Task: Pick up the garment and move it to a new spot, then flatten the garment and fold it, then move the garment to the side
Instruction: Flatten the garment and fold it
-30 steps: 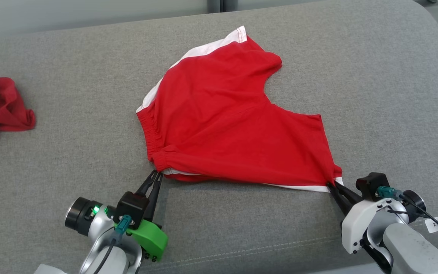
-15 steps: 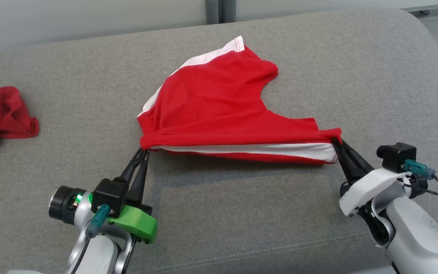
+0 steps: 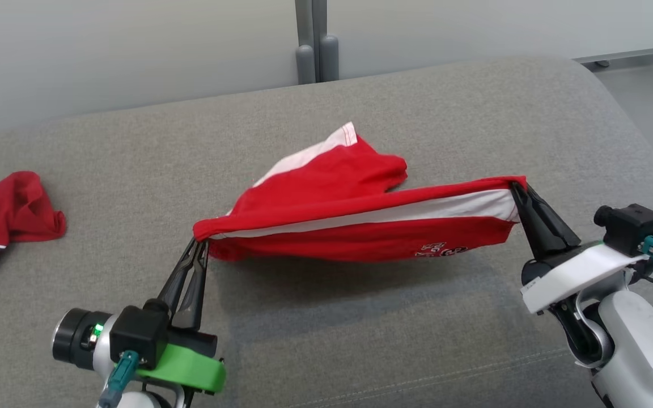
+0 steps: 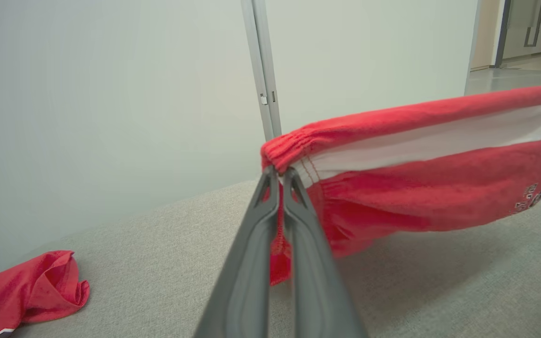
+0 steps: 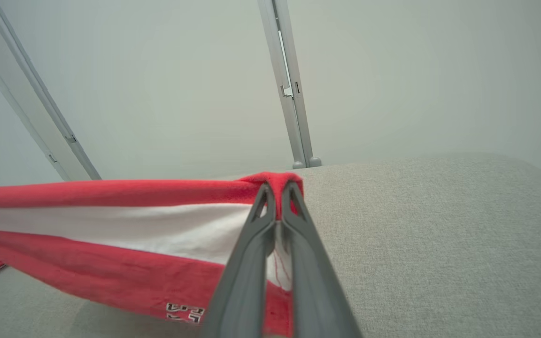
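Claws come nearest to us in the head view. Our left claw (image 3: pixel 200 245) rises from its green-collared wrist at the lower left. Its two dark fingers are pressed together on the elastic waistband corner of the red garment (image 3: pixel 355 238). In the left wrist view we see the gathered band pinched at the tips of that claw (image 4: pixel 280 172), with a fold of red cloth trailing down between the fingers. Our right claw (image 3: pixel 514 187) reaches in from the lower right and sits higher, clenched on the opposite end of the same edge. In the right wrist view red cloth bunches over the tips of this claw (image 5: pixel 277 188).

Between the two grips we see the garment's near edge held taut and clear of the grey cushion (image 3: pixel 360 340), sloping up from left to right. A white stripe (image 3: pixel 394 214) runs along that stretched edge. Below it hangs a red panel with a small printed logo (image 3: pixel 437 250) near the right end, and a shadow lies on the cushion beneath.

Farther back, the rest of the garment slopes down to the cushion, with a white-edged corner pointing away from us. Well apart to the left lies a second red cloth (image 3: pixel 3 221), crumpled. Beyond the cushion's far edge stand a pale wall and a grey post (image 3: pixel 315 45).
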